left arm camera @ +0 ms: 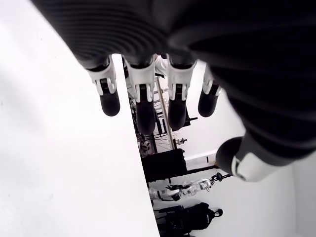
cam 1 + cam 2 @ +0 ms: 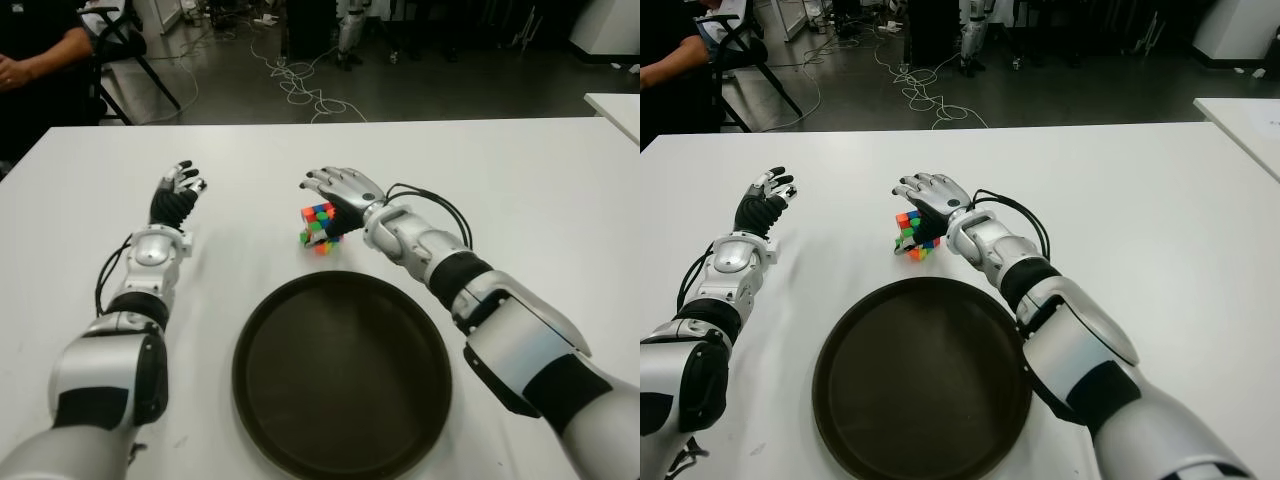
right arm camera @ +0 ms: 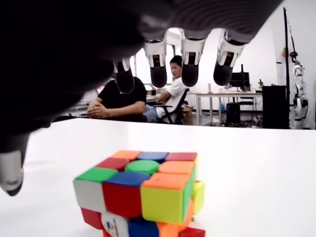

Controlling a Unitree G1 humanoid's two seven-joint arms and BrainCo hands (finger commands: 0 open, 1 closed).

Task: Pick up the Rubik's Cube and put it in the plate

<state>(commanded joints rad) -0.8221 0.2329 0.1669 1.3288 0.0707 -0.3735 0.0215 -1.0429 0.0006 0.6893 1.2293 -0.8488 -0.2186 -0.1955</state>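
The Rubik's Cube (image 2: 320,226) stands tilted on the white table (image 2: 520,190), just beyond the far rim of the dark round plate (image 2: 341,375). My right hand (image 2: 338,186) hovers over the cube from the right, fingers spread above it and not touching it; the right wrist view shows the cube (image 3: 140,195) under the open fingertips (image 3: 159,75). My left hand (image 2: 178,190) shows to the left of the cube, fingers extended, holding nothing.
People sit on chairs beyond the table's far left corner (image 2: 30,70). Cables (image 2: 300,85) lie on the floor behind the table. Another white table's edge (image 2: 615,105) shows at the far right.
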